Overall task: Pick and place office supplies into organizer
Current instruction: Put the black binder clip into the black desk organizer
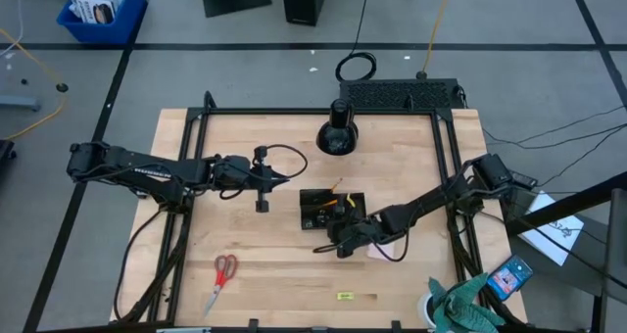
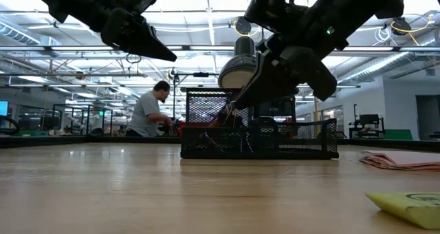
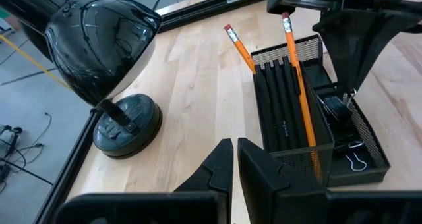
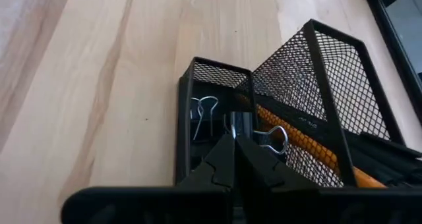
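Note:
The black mesh organizer (image 1: 331,211) stands mid-table, holding two orange pencils (image 3: 297,85), dark pens (image 3: 280,112) and binder clips (image 4: 204,112). My right gripper (image 4: 234,141) is shut and slants down over the small clip compartment. My left gripper (image 3: 234,155) hangs shut and empty to the left of the organizer, above the table. Red-handled scissors (image 1: 223,274) lie flat near the front left. A yellow-green piece (image 1: 345,296) lies near the front edge. A pink pad (image 2: 399,160) lies right of the organizer. My right gripper's shut fingertips (image 4: 224,151) stand just over a binder clip's wire handle (image 4: 275,138) in the small compartment, slanting down from the table's right. I cannot tell whether they touch the clip.
A black desk lamp (image 1: 336,132) stands behind the organizer at the far edge. A blue phone-like item (image 1: 509,274) and a teal thing (image 1: 460,309) sit at the front right corner. Bare wood lies between the scissors and the organizer.

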You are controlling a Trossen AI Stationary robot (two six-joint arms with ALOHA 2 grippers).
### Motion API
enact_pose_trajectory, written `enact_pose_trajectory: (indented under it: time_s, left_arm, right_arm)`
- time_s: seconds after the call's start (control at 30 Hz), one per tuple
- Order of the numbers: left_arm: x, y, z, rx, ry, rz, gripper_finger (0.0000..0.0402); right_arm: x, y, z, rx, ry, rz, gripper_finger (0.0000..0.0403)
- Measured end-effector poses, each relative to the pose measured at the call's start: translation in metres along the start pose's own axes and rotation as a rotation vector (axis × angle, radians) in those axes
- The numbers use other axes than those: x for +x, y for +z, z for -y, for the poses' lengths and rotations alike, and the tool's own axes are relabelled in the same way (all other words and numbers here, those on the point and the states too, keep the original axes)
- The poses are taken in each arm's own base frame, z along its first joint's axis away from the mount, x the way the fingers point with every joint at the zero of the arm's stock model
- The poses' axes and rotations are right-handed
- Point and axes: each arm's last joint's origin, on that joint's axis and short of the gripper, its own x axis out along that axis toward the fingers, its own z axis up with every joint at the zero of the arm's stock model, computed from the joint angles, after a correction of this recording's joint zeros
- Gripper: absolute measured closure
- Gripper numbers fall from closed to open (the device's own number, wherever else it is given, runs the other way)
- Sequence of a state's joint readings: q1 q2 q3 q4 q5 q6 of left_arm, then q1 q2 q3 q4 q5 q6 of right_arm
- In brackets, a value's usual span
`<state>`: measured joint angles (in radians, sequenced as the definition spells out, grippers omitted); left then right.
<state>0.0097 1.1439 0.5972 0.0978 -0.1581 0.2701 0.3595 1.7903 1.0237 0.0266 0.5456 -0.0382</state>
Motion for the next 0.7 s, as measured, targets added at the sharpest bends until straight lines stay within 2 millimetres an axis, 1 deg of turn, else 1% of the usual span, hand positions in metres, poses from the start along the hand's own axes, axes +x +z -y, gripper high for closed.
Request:
enact_pose_trajectory:
  time_s: [0.27,0.47,0.7]
  left_arm:
    - [0.0000,0.0002,0.0000,0.006,0.000,0.002,0.0371]
    - [0.0000,0.0002,0.0000,0.007,0.000,0.002,0.0371]
    - [0.0000,0.0001,0.0000,0.007,0.000,0.001,0.0371]
  right_arm:
    - [0.0078,-0.0071,-0.0001,-0.007,-0.009,-0.046,0.0403]
    - [0.0107,-0.0077,0.0009,0.012,-0.008,-0.047,0.0402]
    - [0.0110,-0.0054,0.0007,0.028,0.010,-0.026,0.0375]
